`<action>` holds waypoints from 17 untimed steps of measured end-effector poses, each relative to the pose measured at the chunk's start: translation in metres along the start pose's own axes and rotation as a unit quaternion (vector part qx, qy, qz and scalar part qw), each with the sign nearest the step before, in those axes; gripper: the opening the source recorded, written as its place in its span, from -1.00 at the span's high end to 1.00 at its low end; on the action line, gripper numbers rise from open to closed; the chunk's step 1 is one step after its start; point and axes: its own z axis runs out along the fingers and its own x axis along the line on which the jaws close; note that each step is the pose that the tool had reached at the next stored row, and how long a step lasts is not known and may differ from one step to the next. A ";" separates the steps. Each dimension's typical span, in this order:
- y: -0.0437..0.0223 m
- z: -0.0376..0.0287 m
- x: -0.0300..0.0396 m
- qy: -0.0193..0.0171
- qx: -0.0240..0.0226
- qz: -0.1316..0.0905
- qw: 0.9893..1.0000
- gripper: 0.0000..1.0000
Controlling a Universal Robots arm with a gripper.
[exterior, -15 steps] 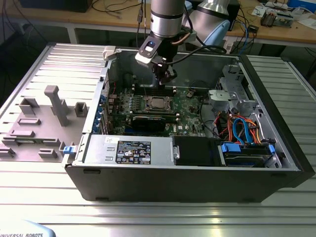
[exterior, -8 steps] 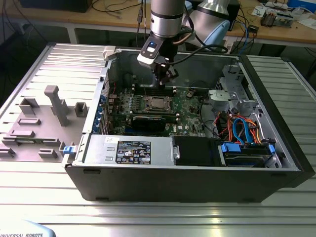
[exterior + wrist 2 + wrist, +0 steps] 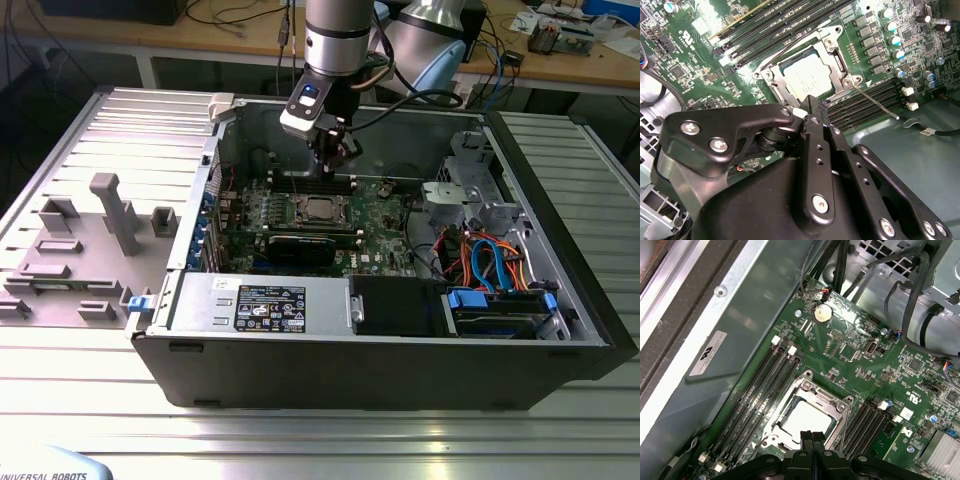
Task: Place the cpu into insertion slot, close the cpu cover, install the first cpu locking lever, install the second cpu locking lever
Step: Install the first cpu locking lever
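Already the cpu [image 3: 810,421] lies in the insertion slot [image 3: 785,416], lower middle of the first wrist view, with the cpu cover [image 3: 830,397] flat around it. One hand [image 3: 808,436] hangs just above, its two fingers pressed together, holding nothing. One open computer case [image 3: 300,365] rests on a ribbed metal surface [image 3: 300,440], with a wooden desk [image 3: 585,62] behind.
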 end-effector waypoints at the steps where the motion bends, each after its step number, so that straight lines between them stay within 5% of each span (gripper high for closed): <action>1: 0.0000 0.0000 0.0000 0.000 0.000 0.000 1.000 0.79; 10: 0.0000 0.0000 0.0000 0.000 0.000 -0.002 1.000 0.79; 17: 0.0000 0.0000 0.0000 0.000 -0.001 -0.027 1.000 0.79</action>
